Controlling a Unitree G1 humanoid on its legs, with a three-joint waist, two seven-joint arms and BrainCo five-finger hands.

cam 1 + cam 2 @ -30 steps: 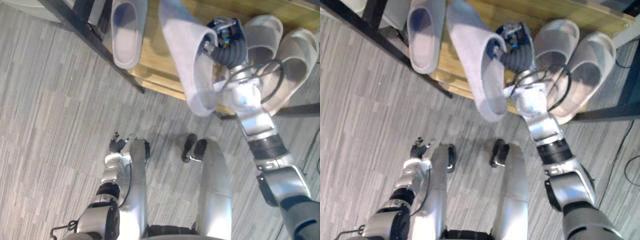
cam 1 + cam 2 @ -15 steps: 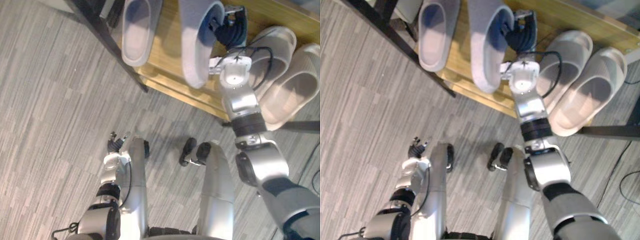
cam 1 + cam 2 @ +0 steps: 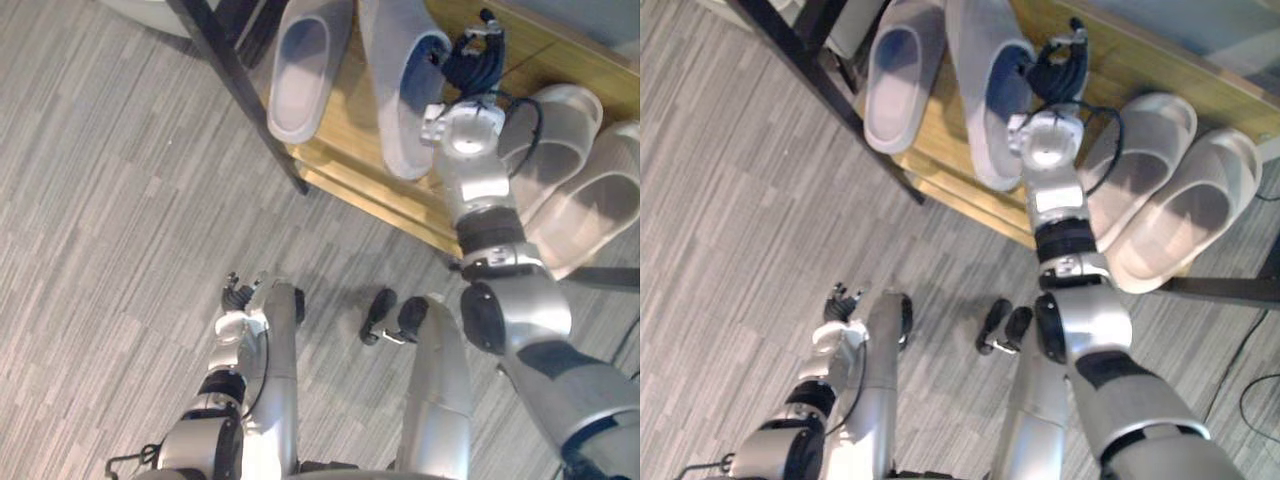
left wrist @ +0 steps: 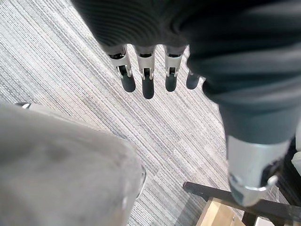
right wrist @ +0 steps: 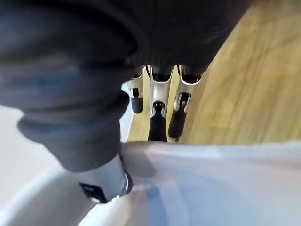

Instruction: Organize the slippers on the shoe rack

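Two pale lilac slippers lie side by side on the wooden shelf (image 3: 345, 150) of the shoe rack: one (image 3: 305, 65) at the left, the other (image 3: 405, 90) right of it. My right hand (image 3: 470, 55) reaches over the shelf just right of the second slipper. In the right wrist view its fingers (image 5: 157, 115) stretch straight above the wood (image 5: 235, 80), and the thumb rests against the slipper's upper (image 5: 211, 183). My left hand (image 3: 238, 295) hangs low over the floor, its fingers (image 4: 146, 80) straight and holding nothing.
Two cream slippers (image 3: 545, 135) (image 3: 600, 195) lie on the same shelf, to the right of my right arm. A black frame leg (image 3: 240, 90) of the rack runs down at the shelf's left end. Grey striped carpet (image 3: 110, 230) covers the floor.
The second lilac slipper, tilted over the shelf's front edge a second ago, now lies beside the first, still tilted. My right hand's fingers have straightened. The view has shifted.
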